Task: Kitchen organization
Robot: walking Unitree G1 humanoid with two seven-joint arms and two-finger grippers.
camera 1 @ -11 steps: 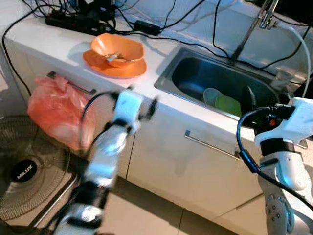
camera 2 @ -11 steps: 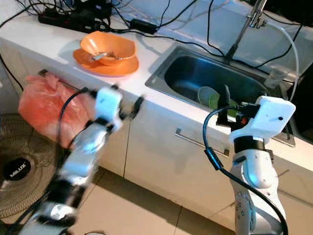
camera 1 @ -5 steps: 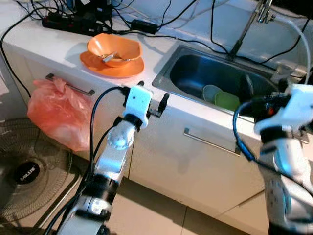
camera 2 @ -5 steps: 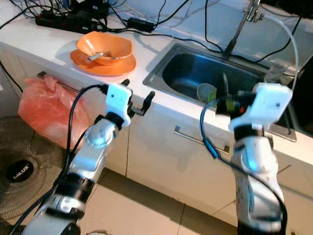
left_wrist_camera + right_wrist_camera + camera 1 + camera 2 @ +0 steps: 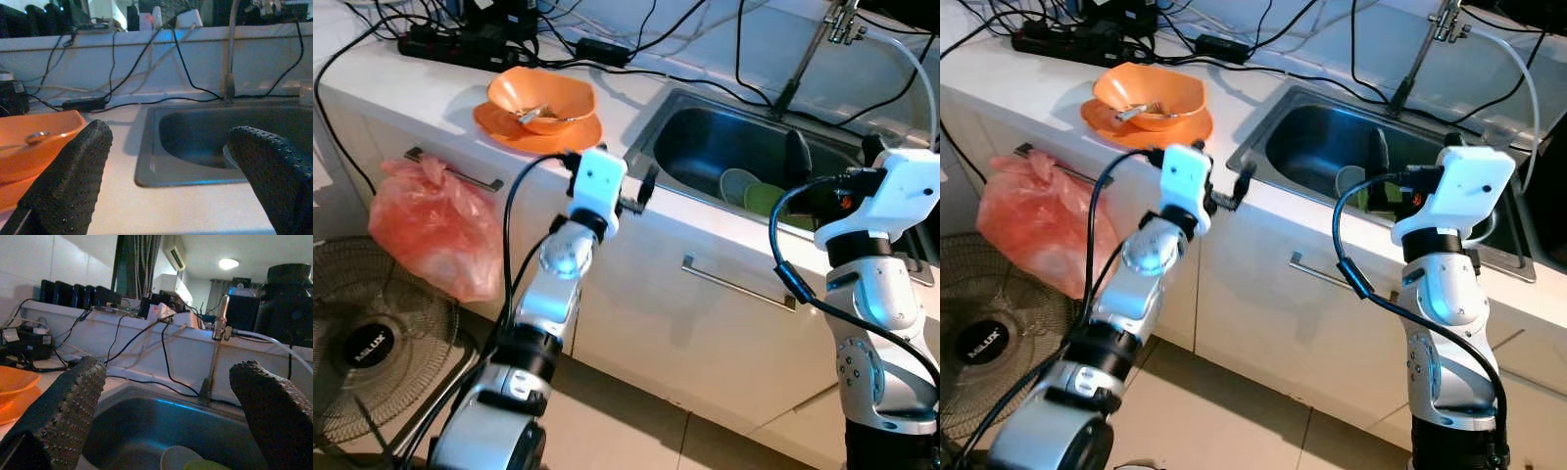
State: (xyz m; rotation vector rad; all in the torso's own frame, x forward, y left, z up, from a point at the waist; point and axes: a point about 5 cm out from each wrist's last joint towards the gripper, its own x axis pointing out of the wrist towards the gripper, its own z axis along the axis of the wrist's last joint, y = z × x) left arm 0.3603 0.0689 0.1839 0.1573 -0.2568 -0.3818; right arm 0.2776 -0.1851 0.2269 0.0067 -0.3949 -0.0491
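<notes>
Over the preceding second the left gripper (image 5: 625, 188) had been raised from in front of the cabinet to the near edge of the counter (image 5: 431, 93), and the blur on its arm had gone; the right gripper (image 5: 827, 166) had been lifted a little above the sink's near right rim. Both grippers were held wide open, with nothing between their fingers.

The left gripper was poised at the counter edge between the orange bowl (image 5: 543, 98) and the sink (image 5: 705, 142). The bowl, with a metal spoon (image 5: 540, 116) lying in it, was seated on an orange plate (image 5: 499, 125) at the left, just beside the sink. Inside the basin, towards its right, a pale green cup (image 5: 737, 186) and a brighter green dish (image 5: 767, 201) were seen close together, almost under the right gripper.

It was judged that an object was about to be approached, though which one could not be told. If the bowl were taken by one rim, the loose spoon could be tipped out, or the plate dragged towards the counter edge. The black cables (image 5: 607, 54) trailing across the counter behind could be snagged by a finger. A reach into the basin could knock a finger against the steel rim.
</notes>
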